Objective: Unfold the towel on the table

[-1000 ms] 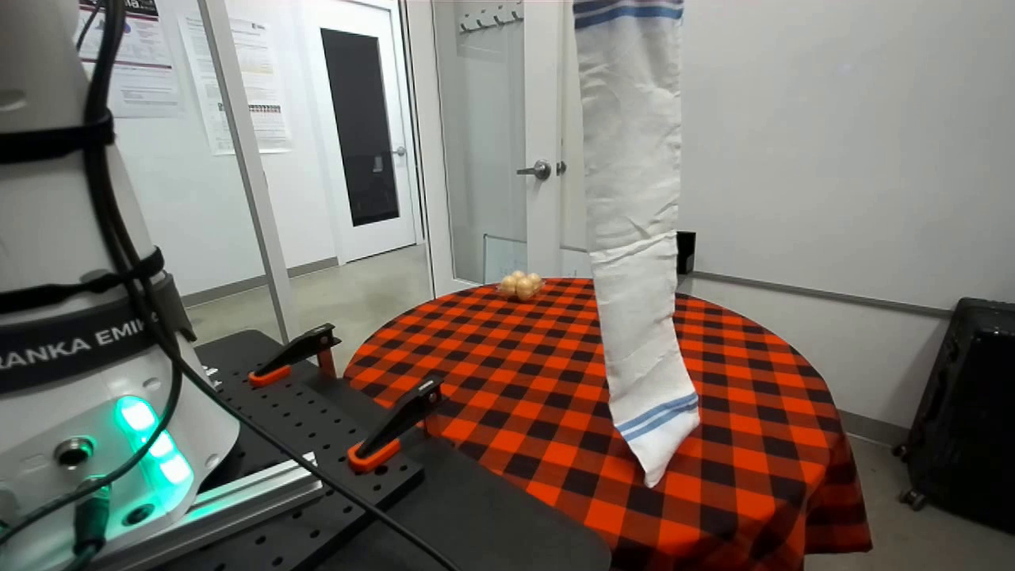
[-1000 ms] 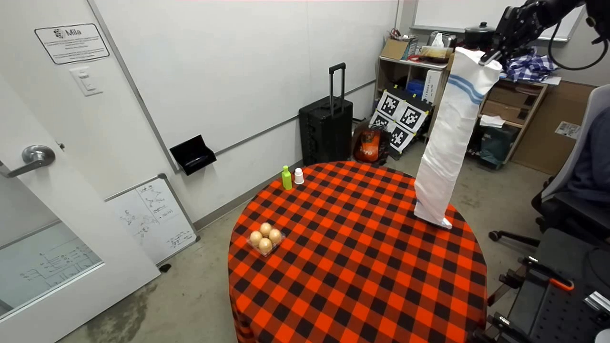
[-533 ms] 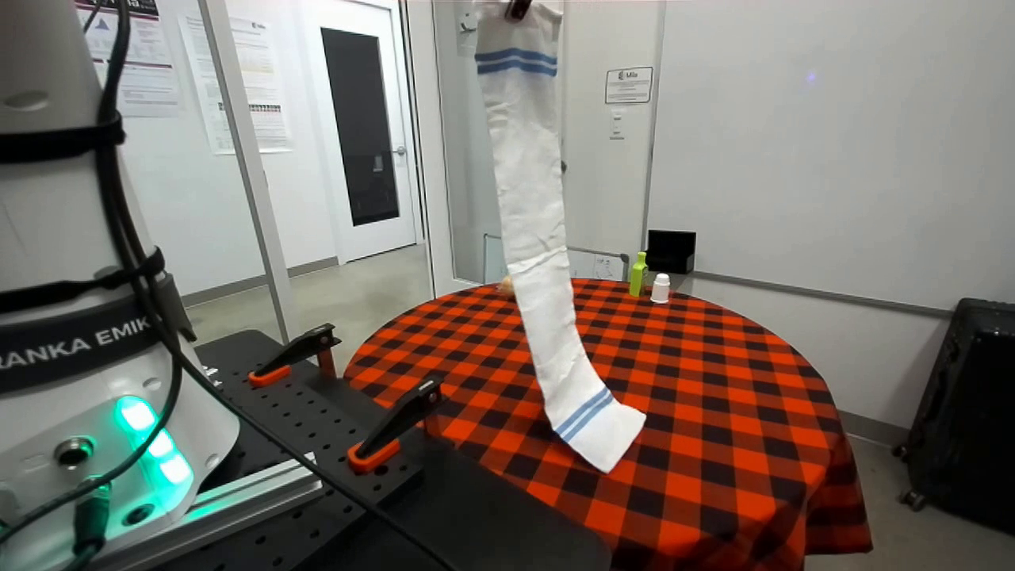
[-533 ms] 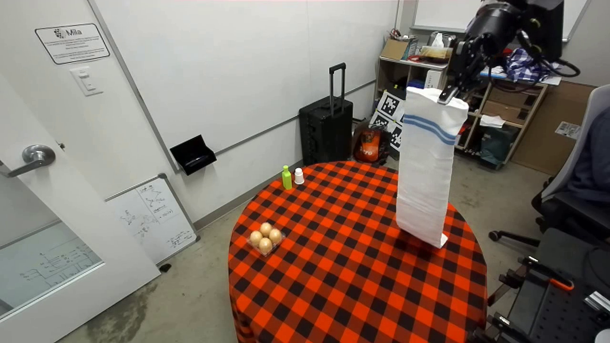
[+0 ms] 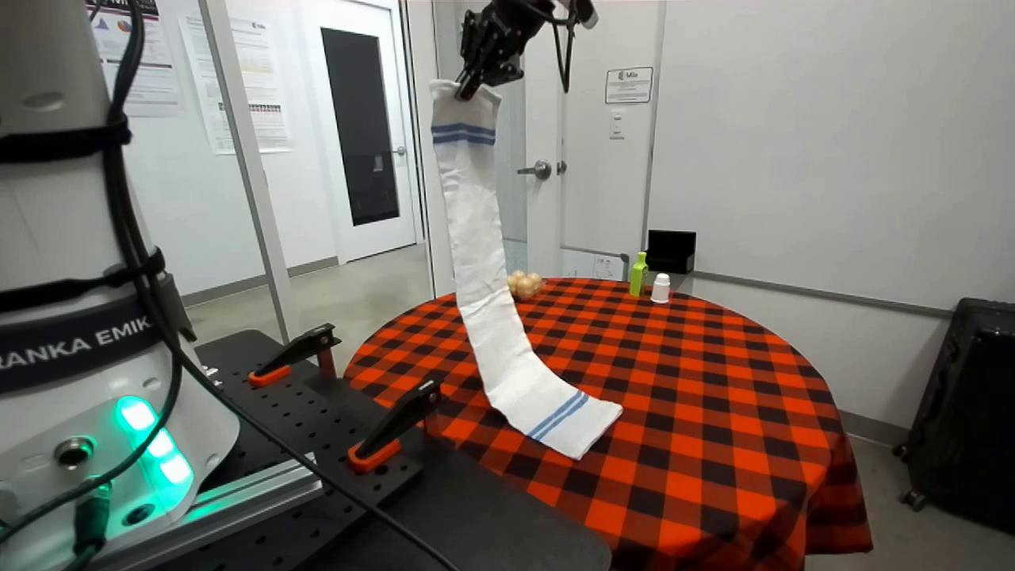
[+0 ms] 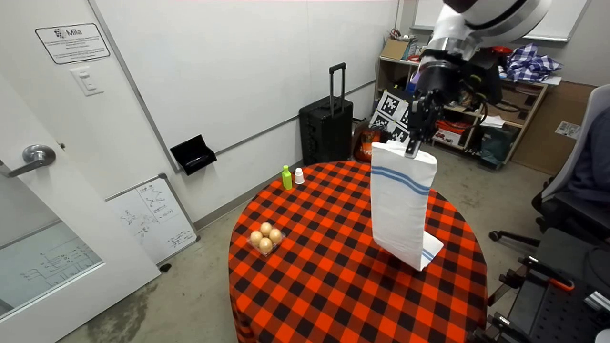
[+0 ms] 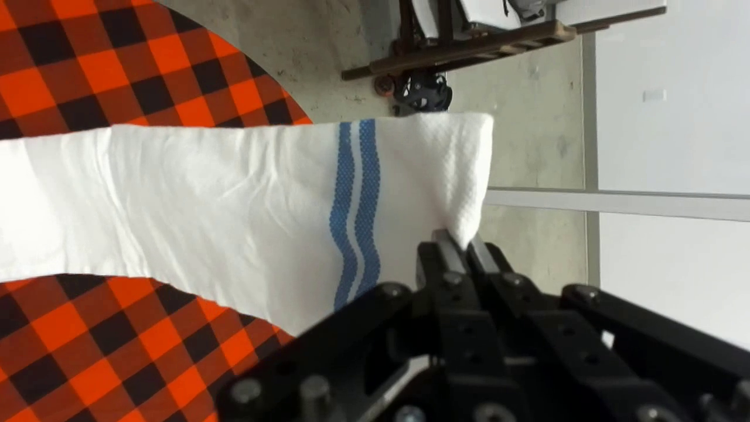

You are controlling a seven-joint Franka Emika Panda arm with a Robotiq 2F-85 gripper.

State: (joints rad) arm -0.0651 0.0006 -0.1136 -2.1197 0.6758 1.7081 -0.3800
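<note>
The towel (image 5: 484, 254) is a long white strip with blue stripes near both ends, folded lengthwise. My gripper (image 5: 466, 91) is shut on the towel's top edge and holds that end high above the table (image 5: 674, 381). The towel slants down, and its lower striped end lies flat on the red and black checked cloth. In an exterior view the towel (image 6: 400, 205) hangs from the gripper (image 6: 412, 150) and bends at the table (image 6: 333, 267), with part of the lower end behind it. In the wrist view the fingertips (image 7: 463, 243) pinch the towel (image 7: 234, 193) at its edge.
A clear pack of eggs (image 6: 265, 238) stands near the table's edge. A green bottle (image 6: 286, 177) and a small white bottle (image 6: 299, 176) stand together at another edge. Black and orange clamps (image 5: 396, 428) sit on the robot's mount beside the table.
My gripper has come down and moved left in both exterior views, still holding the towel. The towel's lower end has gone from just touching to lying flat on the table.
</note>
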